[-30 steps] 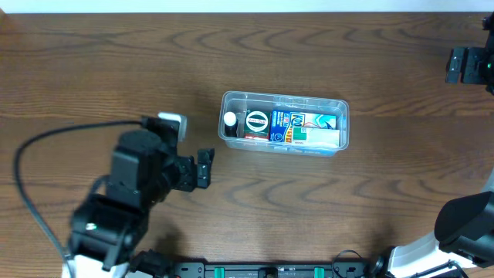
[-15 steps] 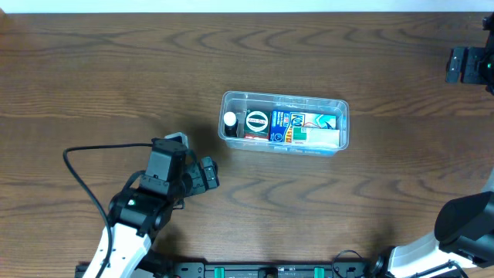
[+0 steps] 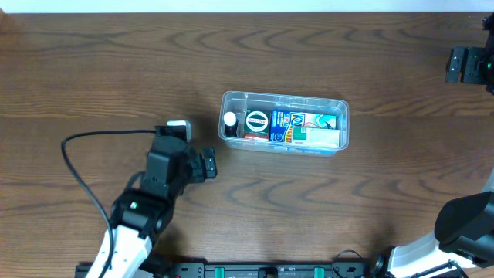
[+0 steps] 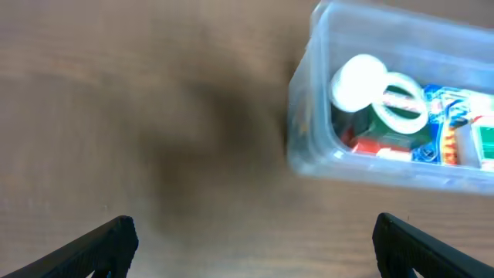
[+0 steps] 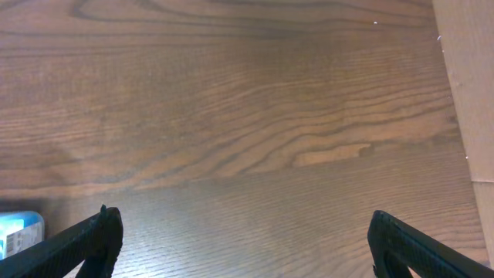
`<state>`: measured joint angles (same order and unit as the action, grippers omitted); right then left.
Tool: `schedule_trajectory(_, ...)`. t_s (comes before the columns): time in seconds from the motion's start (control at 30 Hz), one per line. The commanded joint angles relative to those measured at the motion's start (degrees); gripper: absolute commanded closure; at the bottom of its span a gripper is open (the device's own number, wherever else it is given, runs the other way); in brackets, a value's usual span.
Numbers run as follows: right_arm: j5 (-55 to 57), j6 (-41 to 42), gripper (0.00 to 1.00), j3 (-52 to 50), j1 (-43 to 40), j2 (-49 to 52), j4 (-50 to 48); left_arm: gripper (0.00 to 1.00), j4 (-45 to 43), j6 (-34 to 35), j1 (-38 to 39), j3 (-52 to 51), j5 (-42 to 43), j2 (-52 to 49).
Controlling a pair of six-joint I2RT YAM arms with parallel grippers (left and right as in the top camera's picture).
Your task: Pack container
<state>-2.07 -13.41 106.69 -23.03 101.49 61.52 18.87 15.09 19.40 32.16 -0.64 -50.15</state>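
The container (image 3: 344, 123) is a clear plastic tub at the table's middle. It holds a white-capped bottle (image 3: 230, 120), a black-and-green packet (image 3: 256, 121) and blue-and-white packets (image 3: 306, 125). My left gripper (image 3: 207, 164) is open and empty, well above the wood, a little left of and nearer than the tub's left end. The left wrist view shows that end of the container (image 4: 309, 158), blurred, ahead of the spread fingers of the left gripper (image 4: 251, 247). My right gripper (image 3: 452, 66) is at the far right edge, open and empty; the right wrist view shows its fingers (image 5: 243, 247) over bare wood.
A black cable (image 3: 73, 166) loops from the left arm over the table's left part. A blue packet corner (image 5: 19, 232) shows at the lower left of the right wrist view. A pale surface (image 5: 467, 85) borders the table at that view's right.
The left arm's body has dropped toward the near edge and turned. Its gripper has stayed open and shifted slightly beside the tub. The right arm and the tub have not moved.
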Motion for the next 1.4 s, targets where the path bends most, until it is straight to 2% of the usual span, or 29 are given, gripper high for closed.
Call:
schedule_trajectory(0.0, -0.07, 0.70, 0.01, -0.07, -0.26, -0.17, 0.00, 0.02, -3.02, -5.46, -0.61, -4.81, -1.36, 5.18)
schedule_trajectory(0.13, -0.07, 0.70, 0.01, -0.07, -0.26, -0.15, 0.00, 0.02, -10.27, -5.44, -3.76, -13.20, 0.52, 13.09)
schedule_trajectory(0.37, -0.07, 0.70, 0.01, -0.07, -0.26, -0.17, 0.00, 0.02, -19.43, -5.44, -10.51, -25.53, 9.33, 26.49)
schedule_trajectory(0.63, -0.07, 0.70, 0.01, -0.07, -0.26, -0.15, 0.00, 0.02, -19.39, -5.42, -14.80, -28.89, 11.82, 36.39)
schedule_trajectory(1.37, -0.07, 0.70, 0.01, -0.07, -0.26, -0.15, 0.00, 0.02, -19.82, -5.66, -18.53, -31.95, 11.56, 47.84)
